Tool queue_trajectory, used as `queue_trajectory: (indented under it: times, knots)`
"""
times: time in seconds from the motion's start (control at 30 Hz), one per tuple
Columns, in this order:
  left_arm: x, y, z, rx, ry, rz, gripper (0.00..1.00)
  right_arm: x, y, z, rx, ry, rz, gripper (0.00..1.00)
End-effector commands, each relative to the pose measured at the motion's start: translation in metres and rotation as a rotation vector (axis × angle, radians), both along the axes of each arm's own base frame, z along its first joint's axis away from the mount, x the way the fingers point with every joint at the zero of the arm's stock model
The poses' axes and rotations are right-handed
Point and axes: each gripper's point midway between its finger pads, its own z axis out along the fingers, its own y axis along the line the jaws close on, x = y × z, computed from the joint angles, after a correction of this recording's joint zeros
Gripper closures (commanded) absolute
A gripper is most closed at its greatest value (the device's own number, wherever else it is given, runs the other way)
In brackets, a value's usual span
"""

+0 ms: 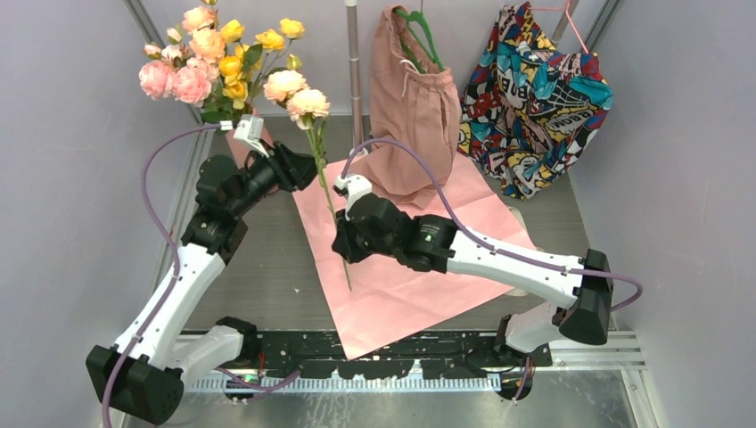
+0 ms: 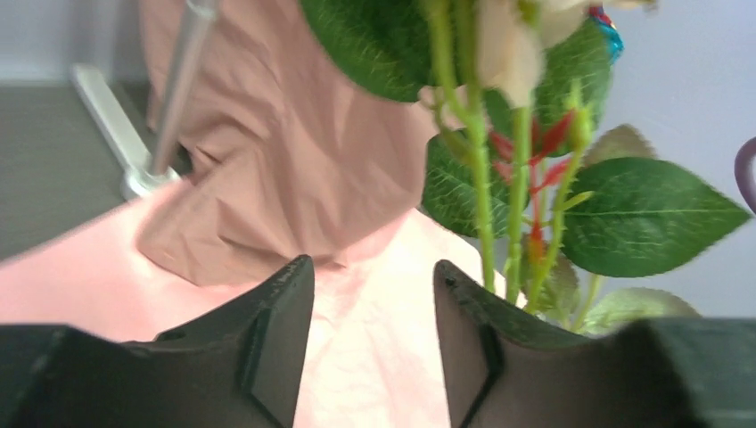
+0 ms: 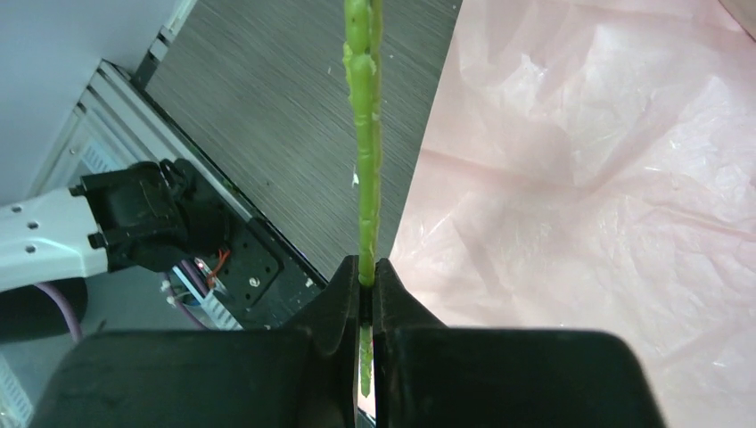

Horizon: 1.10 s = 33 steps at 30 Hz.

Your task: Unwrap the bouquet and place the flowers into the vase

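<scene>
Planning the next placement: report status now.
Right gripper, jaws shut on one flower stem. Left gripper, jaws open, empty. Other flowers upright far left; left gripper close beside them.

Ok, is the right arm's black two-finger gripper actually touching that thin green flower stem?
Touching. The right wrist view shows the right gripper shut on the thin green flower stem, pinching it with no gap on either side.

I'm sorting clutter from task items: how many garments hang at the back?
2: pink shorts, back centre, just right of the metal pole; a colourful printed garment, back right corner. Others could hide behind them.
</scene>
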Motion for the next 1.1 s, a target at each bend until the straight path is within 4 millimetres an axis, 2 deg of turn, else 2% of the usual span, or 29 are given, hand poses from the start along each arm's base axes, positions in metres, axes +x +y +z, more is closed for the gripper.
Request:
queue_trajectory:
  times: [0.0, 0.17, 0.37, 0.47, 0.57, 0.73, 0.87, 1.07]
  knots:
    - [-0.019, -0.025, 0.008, -0.047, 0.07, -0.193, 0.42, -0.001, -0.016, 0.022, 0.001, -0.058, -0.011, 0.99]
    - [-0.029, -0.025, 0.011, -0.039, 0.124, -0.22, 0.38, -0.001, -0.026, 0.025, -0.02, -0.077, -0.03, 0.99]
    - [-0.039, -0.004, -0.004, 0.059, 0.166, -0.134, 0.28, 0.008, -0.035, 0.047, 0.007, -0.134, -0.074, 0.99]
    - [-0.044, 0.003, -0.009, 0.074, 0.161, -0.113, 0.19, 0.012, -0.034, 0.05, 0.009, -0.139, -0.081, 0.99]
    - [-0.053, -0.001, -0.006, 0.06, 0.155, -0.158, 0.15, 0.015, -0.028, 0.051, 0.013, -0.139, -0.076, 0.99]
    - [-0.069, -0.015, 0.013, -0.027, 0.121, -0.277, 0.15, 0.016, -0.017, 0.045, 0.012, -0.123, -0.059, 0.99]
    - [-0.068, -0.021, 0.014, -0.072, 0.115, -0.311, 0.19, 0.013, -0.011, 0.046, 0.035, -0.11, -0.044, 0.99]
    - [-0.064, -0.027, 0.014, -0.136, 0.085, -0.341, 0.28, 0.013, -0.012, 0.044, 0.033, -0.105, -0.044, 0.99]
